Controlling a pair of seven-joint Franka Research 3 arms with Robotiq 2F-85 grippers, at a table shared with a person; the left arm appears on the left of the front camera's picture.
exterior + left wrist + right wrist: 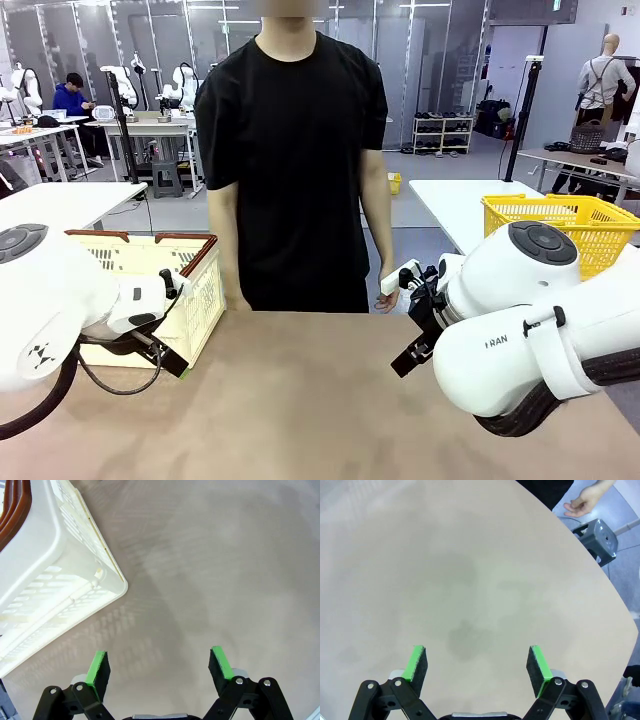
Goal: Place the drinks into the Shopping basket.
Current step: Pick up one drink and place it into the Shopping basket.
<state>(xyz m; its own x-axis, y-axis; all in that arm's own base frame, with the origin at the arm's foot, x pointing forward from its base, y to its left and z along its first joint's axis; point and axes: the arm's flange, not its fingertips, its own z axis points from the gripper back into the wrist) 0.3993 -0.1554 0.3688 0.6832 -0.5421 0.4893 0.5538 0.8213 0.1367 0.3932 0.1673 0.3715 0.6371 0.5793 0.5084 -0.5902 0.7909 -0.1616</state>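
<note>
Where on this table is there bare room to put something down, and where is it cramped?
The widest bare stretch is the middle of the table, between the Shopping basket at the robot's left and the right arm. Below the open right fingers the top is bare too. It is tight at the basket's corner, beside the left fingers.
</note>
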